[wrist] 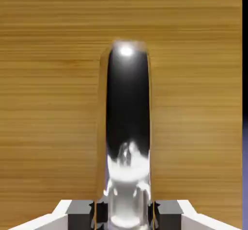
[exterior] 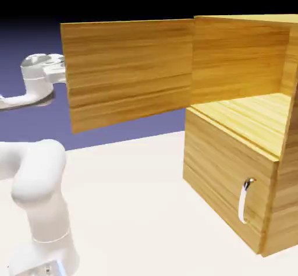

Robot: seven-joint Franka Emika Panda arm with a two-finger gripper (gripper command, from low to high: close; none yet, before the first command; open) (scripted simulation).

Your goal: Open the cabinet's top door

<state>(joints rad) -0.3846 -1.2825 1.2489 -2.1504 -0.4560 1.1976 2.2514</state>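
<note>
Cabinet [exterior: 233, 170] of boxy light wood grain fills the right half of the exterior view; you see its top door [exterior: 128, 71], the larger wood-grain panel, swung wide so that it stretches flat across the upper middle of the frame, away from the opened compartment at upper right. Inside, note the bare wooden shelf floor and back wall. Below it, the lower panel stays flush and carries a short curved silver handle [exterior: 245, 201] at lower right.

Your white arm [exterior: 38, 176] rises at lower left, and its wrist disappears behind the door's left edge, so the hand itself is hidden there. In the hand view, the gripper [wrist: 127, 209] sits at bottom centre with its grey jaws clamped together on the long curved silver bar handle [wrist: 127, 122], which runs up the middle of the frame, glossy and dark with a bright highlight at its top. That grip explains the panel's position: you are holding it open by its handle. Judge the task essentially complete.
</note>
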